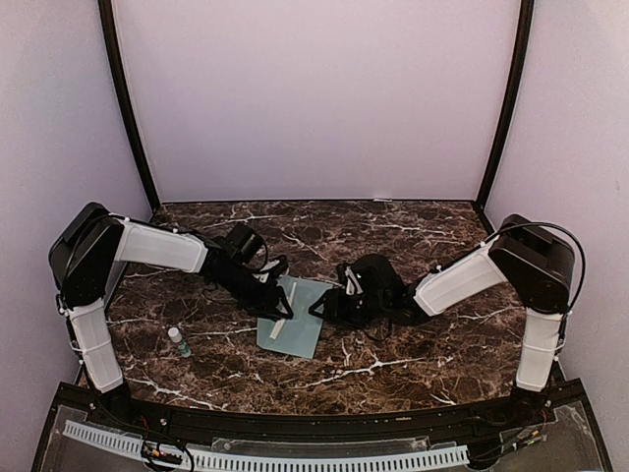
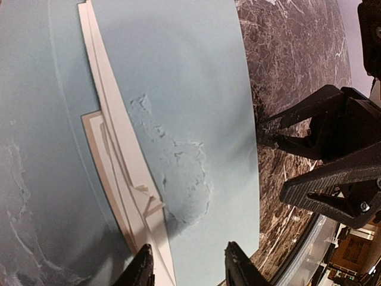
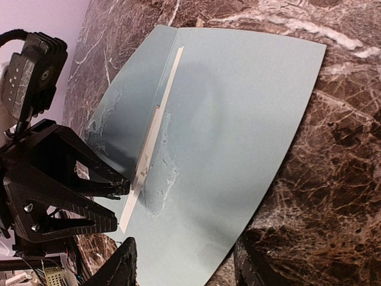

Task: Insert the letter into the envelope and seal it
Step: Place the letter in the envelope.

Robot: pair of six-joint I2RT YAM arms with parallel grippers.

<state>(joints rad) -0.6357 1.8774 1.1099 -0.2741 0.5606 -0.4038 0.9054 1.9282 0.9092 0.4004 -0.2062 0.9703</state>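
**Step in hand: seating the letter**

1. Left gripper [image 2: 189,269]: the jaws stand spread and pinch nothing. In the right wrist view one fingertip sits at the near end of the exposed letter [image 2: 116,125], at the envelope's mouth line.
2. Right gripper [image 3: 186,265]: the jaws stand spread and hold nothing. They straddle the envelope's long edge on the side away from the flap [image 2: 36,149]. In the left wrist view the upper fingertip appears to meet that edge; actual contact cannot be confirmed.
3. Envelope [image 2: 190,77]: it lies flat on the marble table [image 3: 333,179] between the two grippers, flap open and folded back. A rough, scuffed patch [image 2: 184,179] marks the pocket face just beside the mouth.
4. Letter: it sits almost wholly inside the pocket. Only a narrow cream strip shows along the mouth, between the pocket and the flap, with a piece of bordered paper showing beside the strip on the flap side.
5. A small bottle [image 1: 179,341] stands well apart from the envelope, on the left arm's side. Its contents cannot be read.

**Assessment:** insertion is judged nearly complete; sealing is not yet begun.

**Next move calls for:**
- Pressing the pocket flat with the right gripper so that the envelope does not slide.
- Pushing the exposed strip fully past the mouth with the left fingertip.
- Then folding the flap over the pocket and pressing along it.
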